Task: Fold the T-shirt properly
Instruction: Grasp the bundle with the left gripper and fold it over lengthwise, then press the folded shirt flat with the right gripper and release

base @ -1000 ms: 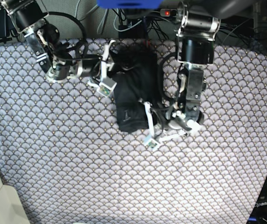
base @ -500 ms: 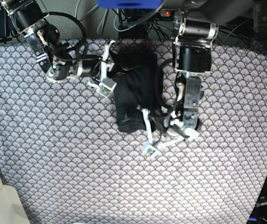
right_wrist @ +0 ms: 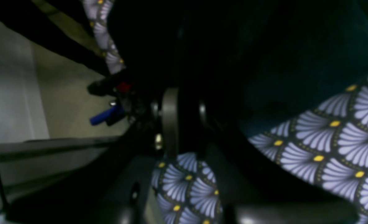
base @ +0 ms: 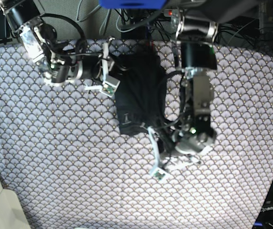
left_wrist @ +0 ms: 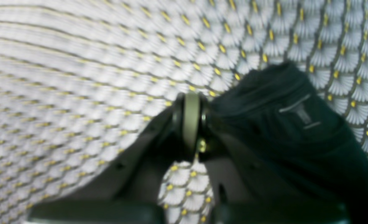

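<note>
A: Start at the left edge. What's there?

B: One patterned tablecloth covers the whole worktop, and near its back left corner sits the right gripper, reaching in toward the shirt's upper edge. In the right wrist view its jaws stand a little apart with dark cloth all round them, but the picture is too dim to say whether any fabric is pinched between them. I cannot tell.

A: And the shirt itself?

B: One T-shirt, black, bundled into a rough oblong toward the back edge of the worktop, near its middle. It is folded over on itself but lumpy, with a small pale label showing near its front corner.

A: Then the other arm?

B: The left gripper is right of the shirt's front corner and forward of it, over bare tablecloth. Its jaws are pressed together on nothing; the left wrist view shows the shirt just beside them, not between.

A: How would you expect the cloth to behave?

B: Light, soft and limp, I'd judge. It won't hold a shape, it will sag from any single pinch, and layers may slide over each other. On a cloth-covered worktop it should drag rather than slip.

A: Where to take hold?

B: At an edge or corner of the bundle, pinching a hem rather than the thick middle, ideally two corners at once so the fold stays square.

A: Count?

B: One shirt, two grippers, one tablecloth.
</note>
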